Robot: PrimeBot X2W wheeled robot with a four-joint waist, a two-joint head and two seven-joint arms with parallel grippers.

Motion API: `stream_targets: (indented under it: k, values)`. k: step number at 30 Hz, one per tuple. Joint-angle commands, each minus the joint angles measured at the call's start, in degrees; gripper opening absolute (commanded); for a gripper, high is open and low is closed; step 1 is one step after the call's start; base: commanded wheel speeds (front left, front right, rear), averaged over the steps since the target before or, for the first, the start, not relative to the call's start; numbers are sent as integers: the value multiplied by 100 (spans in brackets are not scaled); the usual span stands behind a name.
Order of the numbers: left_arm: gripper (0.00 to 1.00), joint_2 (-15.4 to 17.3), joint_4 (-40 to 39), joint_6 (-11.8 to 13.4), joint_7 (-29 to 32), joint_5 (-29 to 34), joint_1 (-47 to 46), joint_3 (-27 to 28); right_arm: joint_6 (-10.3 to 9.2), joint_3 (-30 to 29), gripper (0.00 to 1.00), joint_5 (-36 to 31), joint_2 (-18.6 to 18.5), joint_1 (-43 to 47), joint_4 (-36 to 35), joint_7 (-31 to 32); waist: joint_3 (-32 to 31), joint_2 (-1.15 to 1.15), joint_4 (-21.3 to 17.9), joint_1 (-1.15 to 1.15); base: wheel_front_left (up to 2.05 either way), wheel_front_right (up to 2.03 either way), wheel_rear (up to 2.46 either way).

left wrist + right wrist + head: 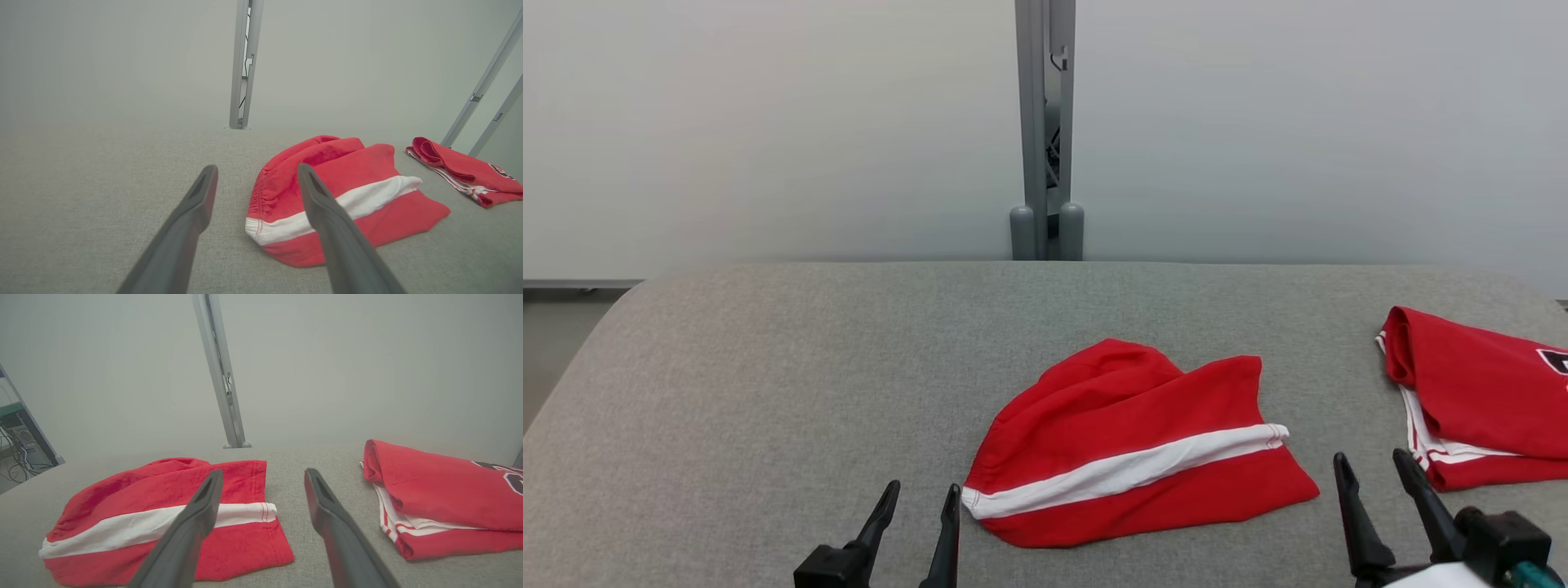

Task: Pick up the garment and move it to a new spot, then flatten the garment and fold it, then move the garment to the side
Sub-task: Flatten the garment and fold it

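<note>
The shorts [1127, 441] lie in the middle of the grey tabletop [768, 367], red with one white stripe. They are not held by anything. Their far part is bunched up in a soft lump, and the near part lies flatter. At the right side, well apart from them, a red shirt [1478, 392] is folded.

The left claw [923, 488] stands wide and empty, just beside the waistband [984, 465]. The right claw [1370, 457] is also wide and empty, and it is near the leg hem [1258, 384], between the shorts and the shirt.

I judge that the placing at a new spot is done and the flattening is the step in hand. The fold and the move to the side are not yet done.

The next move, I think, asks for both claws to come down on the two ends. Each should pinch only the cloth edge, not the tabletop cover. Then they should draw apart until the lump lies smooth.
</note>
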Motion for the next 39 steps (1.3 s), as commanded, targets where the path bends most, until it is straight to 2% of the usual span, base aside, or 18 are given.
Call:
stream_targets:
  k: [1,9,28,33,39]
  values:
    - [100,25,-10,25,-8,-17,88,44,-2,-35,100,-115,41,172,-203,2,-67,0,-67,0,0,0,0]
    - [100,26,14,40,-8,-71,235,86,-2,30,100,-158,215,876,-764,1,-270,0,-147,0,0,0,0]
    - [100,26,167,109,-8,-56,347,99,-2,70,100,-69,280,964,-746,2,-401,0,-226,0,0,0,0]
    - [100,41,928,-148,-8,-21,-66,73,-2,128,100,-39,283,910,-694,2,-306,0,-218,0,0,0,0]
    - [100,55,2254,-724,57,-184,-910,-9,-2,234,100,-44,243,755,-622,2,-94,0,-302,0,0,0,0]
